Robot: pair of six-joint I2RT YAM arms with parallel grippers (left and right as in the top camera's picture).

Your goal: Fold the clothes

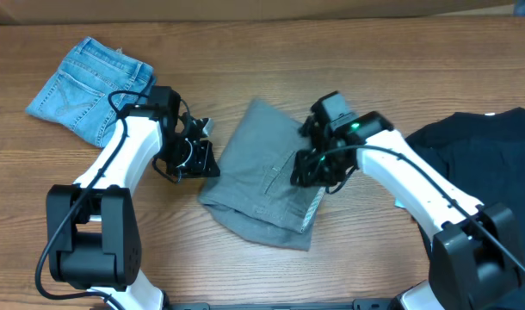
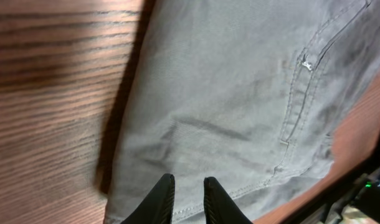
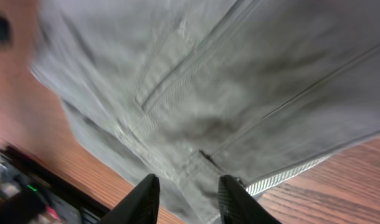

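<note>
Item inspected: the grey-khaki shorts (image 1: 256,172). They lie fairly flat on the wooden table (image 1: 374,52), well apart from the blue denim pair (image 1: 90,86) and nearer to my base than it.

Orientation: the long axis runs from the far side of the table toward my base, with the near end leaning slightly toward the denim pair. The far end is the narrower and the near end the broader. A pale woven band shows at the near corner on the side away from the denim pair. A stitched seam line runs roughly along the long axis. I cannot tell which end is the waist.

My left pincer (image 2: 189,200) sits at the edge of the shorts that faces the denim pair. Its fingers stand a narrow gap apart, and I see no cloth between them.

My right pincer (image 3: 189,198) sits over the edge away from the denim pair, fingers clearly parted and holding nothing.

A dark garment (image 1: 478,146) lies beyond the shorts from the denim pair.
</note>
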